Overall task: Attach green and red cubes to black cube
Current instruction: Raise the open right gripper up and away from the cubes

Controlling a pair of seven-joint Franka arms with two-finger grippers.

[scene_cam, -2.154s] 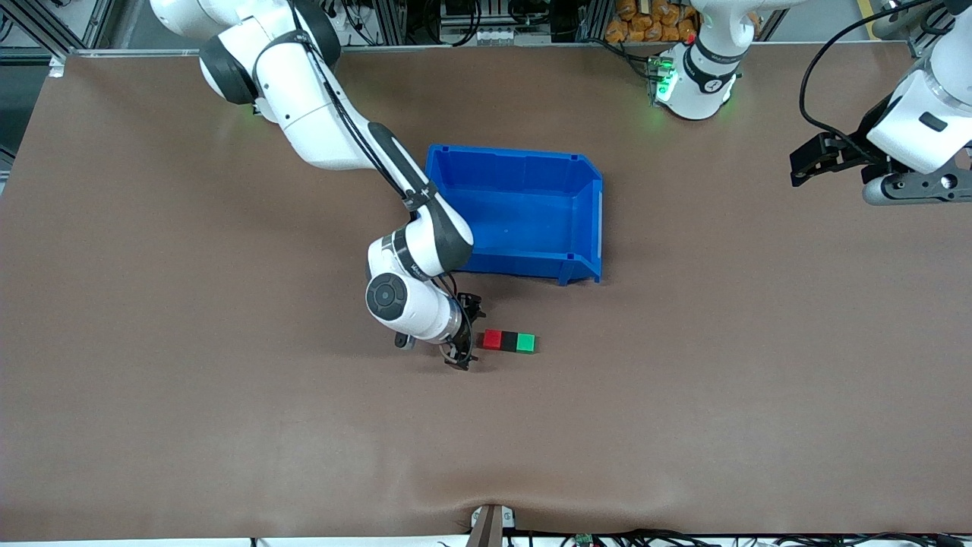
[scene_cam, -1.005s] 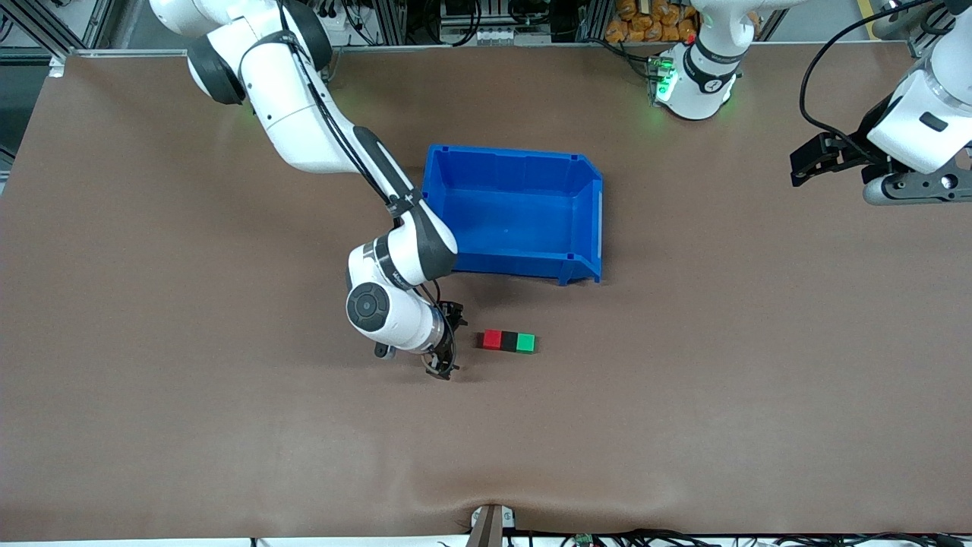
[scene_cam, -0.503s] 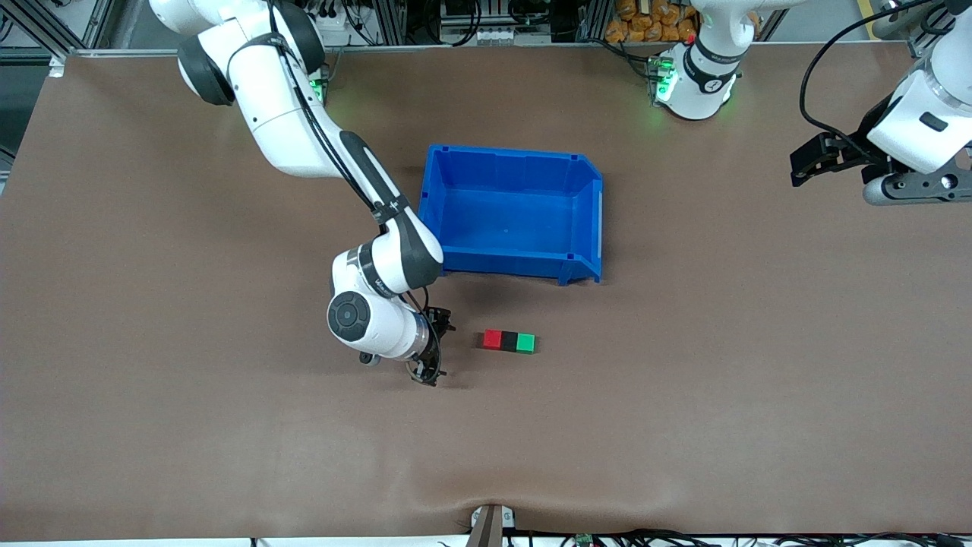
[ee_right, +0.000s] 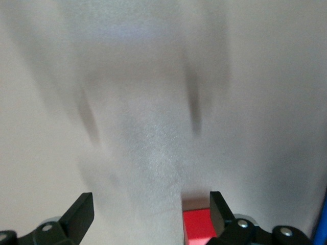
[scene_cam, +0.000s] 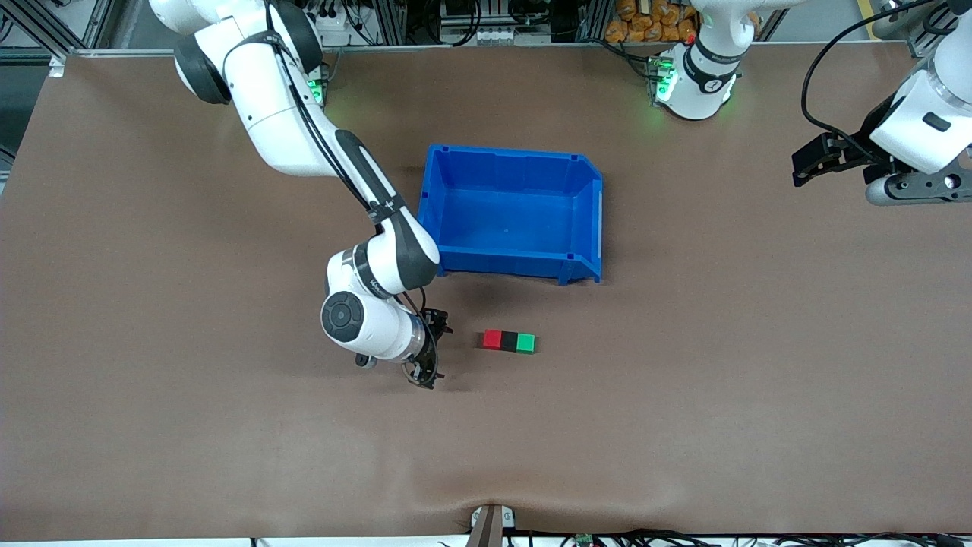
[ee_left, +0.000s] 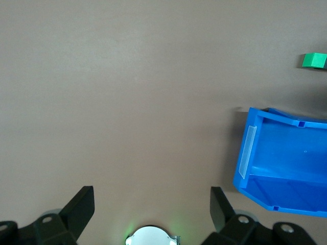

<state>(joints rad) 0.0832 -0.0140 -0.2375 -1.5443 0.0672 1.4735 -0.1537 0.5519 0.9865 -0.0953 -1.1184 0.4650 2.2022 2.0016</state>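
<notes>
The right claw [scene_cam: 427, 355], fingers spread and empty, has withdrawn from the small red cube [scene_cam: 493, 339], which sits joined to the matte black cube [scene_cam: 509, 340] and green cube [scene_cam: 525, 343] on the brown tabletop [scene_cam: 683, 395]. Assembly appears complete. The left claw [scene_cam: 806, 161] waits, spread.

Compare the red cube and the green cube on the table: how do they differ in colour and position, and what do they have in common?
The red cube is red; the green cube is green. The red cube sits at the row's end toward the right arm, closest to the open right gripper; the green cube sits at the end toward the left arm. Both look equal in size, rest flat on the table, and each touches the black cube between them.
</notes>
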